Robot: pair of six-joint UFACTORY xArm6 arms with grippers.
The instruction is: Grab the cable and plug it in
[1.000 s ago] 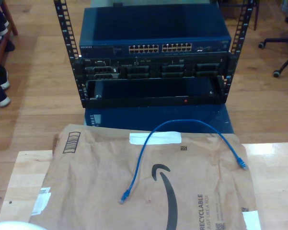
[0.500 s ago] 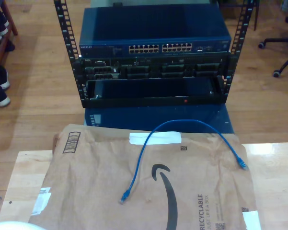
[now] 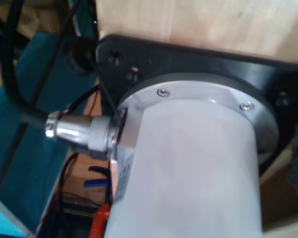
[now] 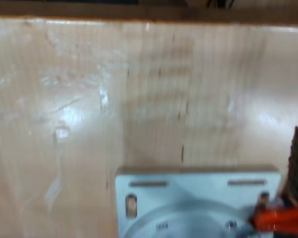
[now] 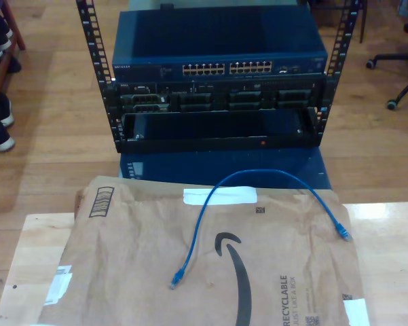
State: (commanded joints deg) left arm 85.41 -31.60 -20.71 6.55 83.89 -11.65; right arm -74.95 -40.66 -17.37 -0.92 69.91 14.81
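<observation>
Exterior view: thin bright-blue cable [image 5: 258,175] with 2 small plugs, arched loosely over a flat brown paper mailer [image 5: 136,265].
Mailer: creased, matte, on a pale wooden table [image 5: 34,251].
Behind: dark-blue switch [image 5: 220,47] in a black rack.
Grippers: both are open.
</observation>
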